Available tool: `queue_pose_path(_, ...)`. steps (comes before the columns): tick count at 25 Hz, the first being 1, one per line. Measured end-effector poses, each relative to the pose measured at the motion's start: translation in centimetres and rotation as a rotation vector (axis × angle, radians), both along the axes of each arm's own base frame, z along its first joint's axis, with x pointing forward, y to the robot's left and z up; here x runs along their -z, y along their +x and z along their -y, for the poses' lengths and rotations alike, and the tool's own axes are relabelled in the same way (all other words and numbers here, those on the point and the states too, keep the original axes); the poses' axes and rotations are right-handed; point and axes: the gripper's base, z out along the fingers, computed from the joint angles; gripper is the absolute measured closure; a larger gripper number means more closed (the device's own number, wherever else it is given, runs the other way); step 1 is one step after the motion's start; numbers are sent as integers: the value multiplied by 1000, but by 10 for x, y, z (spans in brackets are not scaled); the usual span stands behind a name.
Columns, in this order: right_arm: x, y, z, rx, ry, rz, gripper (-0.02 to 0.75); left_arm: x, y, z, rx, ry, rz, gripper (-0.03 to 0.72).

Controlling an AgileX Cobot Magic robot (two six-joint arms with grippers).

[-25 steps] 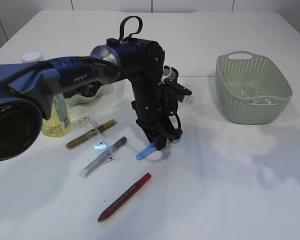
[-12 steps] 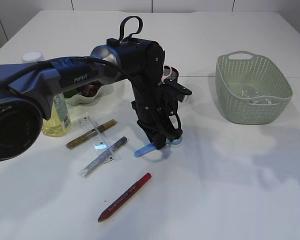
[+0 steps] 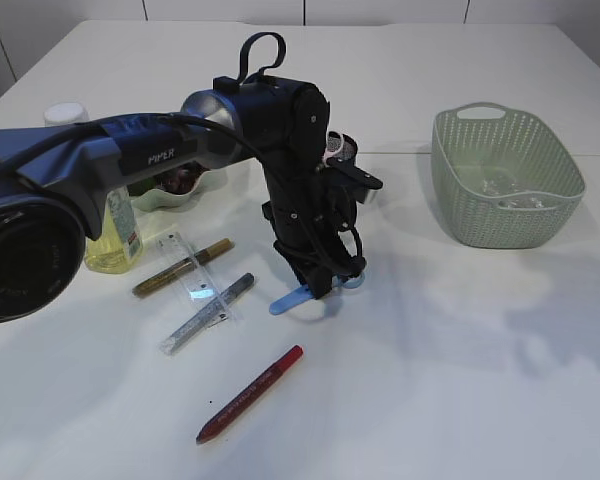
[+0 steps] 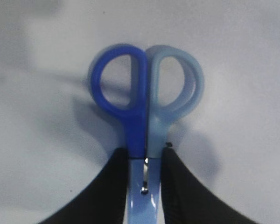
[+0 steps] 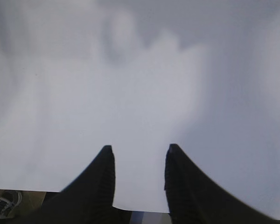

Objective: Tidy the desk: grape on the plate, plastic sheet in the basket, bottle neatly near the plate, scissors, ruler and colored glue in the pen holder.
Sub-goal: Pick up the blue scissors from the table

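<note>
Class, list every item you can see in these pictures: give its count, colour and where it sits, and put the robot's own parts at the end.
Scissors: one, dark and light blue, between the left gripper's fingers, centre of table.
Basket: one, pale green, right; something clear lies inside.
Bottle: one, yellowish liquid, white cap, far left.
Plate: one, pale, behind the arm, holding something dark red.
Ruler: one, clear, left of centre.
Gold glue pen: one, by the ruler.
Silver glue pen: one, by the ruler.
Red glue pen: one, front.
Pen holder: one, mostly hidden behind the arm.
Left gripper: black, closed on the scissors.
Right gripper: black, open, over bare table.
</note>
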Motion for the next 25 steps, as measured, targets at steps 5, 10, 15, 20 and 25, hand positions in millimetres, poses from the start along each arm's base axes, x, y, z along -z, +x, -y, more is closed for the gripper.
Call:
queue_pose_path(5,0,0,0,0,0,0,433,0,0,0,-33,-1,-5,528)
queue_pose_path(10,0,0,0,0,0,0,433,-2,0,0,-77,-2,-7,528)
queue_pose_path(15,0,0,0,0,0,0,433,-6,0,-1,-126,-3,-6,526)
queue_pose_path(20,0,0,0,0,0,0,433,-4,-6,-4,-158,7,-45,525)
queue_pose_path(25,0,0,0,0,0,0,433,-13,-10,-7,-175,7,-47,523)
